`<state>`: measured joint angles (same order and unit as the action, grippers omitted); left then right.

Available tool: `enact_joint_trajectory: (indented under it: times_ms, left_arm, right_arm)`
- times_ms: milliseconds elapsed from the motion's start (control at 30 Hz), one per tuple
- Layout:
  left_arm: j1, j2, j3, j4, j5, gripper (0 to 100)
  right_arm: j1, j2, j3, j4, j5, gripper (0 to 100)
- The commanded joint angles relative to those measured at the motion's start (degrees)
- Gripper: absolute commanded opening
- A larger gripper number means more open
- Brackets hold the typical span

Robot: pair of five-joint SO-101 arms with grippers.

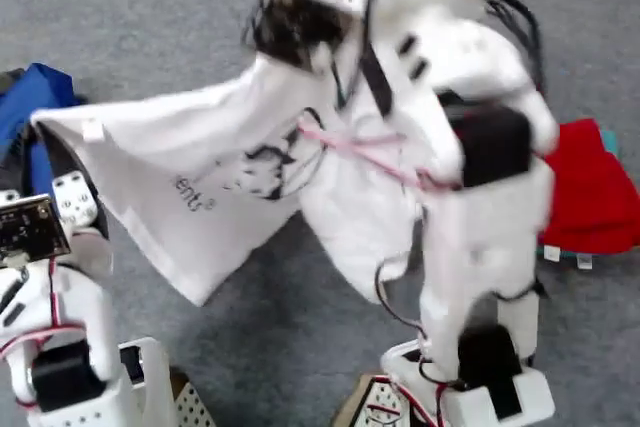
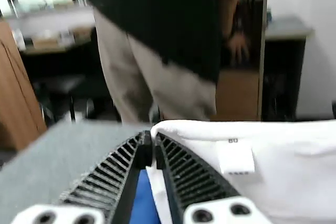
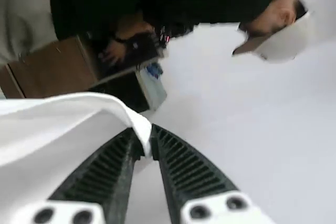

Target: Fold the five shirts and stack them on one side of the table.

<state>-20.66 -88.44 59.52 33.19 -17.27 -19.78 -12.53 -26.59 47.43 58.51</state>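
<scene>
The gray surface (image 1: 150, 27) carries the work, and the white shirt (image 1: 200, 167) hangs above its middle, stretched between the two arms and not lying flat. This looks like the spreading step that comes before a fold. The next move likely calls for lowering the shirt evenly so it lands smooth. The right arm (image 1: 470, 77) covers much of the shirt's right half. A red shirt (image 1: 595, 187) lies folded at the right edge, with something teal barely showing beneath it. A blue shirt (image 1: 30, 97) at the far left is cut off, so I cannot count five shirts. The left claw (image 2: 153, 148) pinches the shirt's left edge, and the right claw (image 3: 147, 140) is clamped on the shirt's far edge.
</scene>
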Motion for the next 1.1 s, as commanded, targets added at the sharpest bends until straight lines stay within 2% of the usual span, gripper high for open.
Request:
enact_joint_trajectory:
  times_ms: [0,200,467,633,700,800,967,1067]
  left_arm:
    - [0.0,6.6,-1.6,-9.0,0.9,2]
    - [0.0,26.6,-13.5,-9.1,6.6,2]
    - [4.9,42.5,-20.0,-9.3,7.3,2]
    - [5.4,52.1,-24.8,-9.0,7.6,2]
    - [5.3,55.0,-26.7,-7.4,7.3,2]
    - [5.4,57.1,-30.6,0.8,7.1,2]
    - [9.7,56.9,-29.4,12.2,2.7,2]
    - [10.5,56.9,-25.6,12.0,1.1,2]
  right_arm:
    - [1.9,1.2,8.5,-15.6,-0.4,0.4]
    - [2.0,6.7,14.8,-32.5,-0.4,0.4]
    - [2.0,18.6,14.5,-45.9,-0.4,0.4]
    - [3.3,23.3,14.5,-51.0,-0.4,0.4]
    - [4.4,24.0,14.6,-50.8,-0.4,0.4]
    - [5.3,22.5,15.0,-47.0,-0.4,0.4]
    - [5.7,15.3,15.2,-29.6,-0.4,0.4]
    - [5.8,10.9,15.2,-16.9,-0.4,0.4]
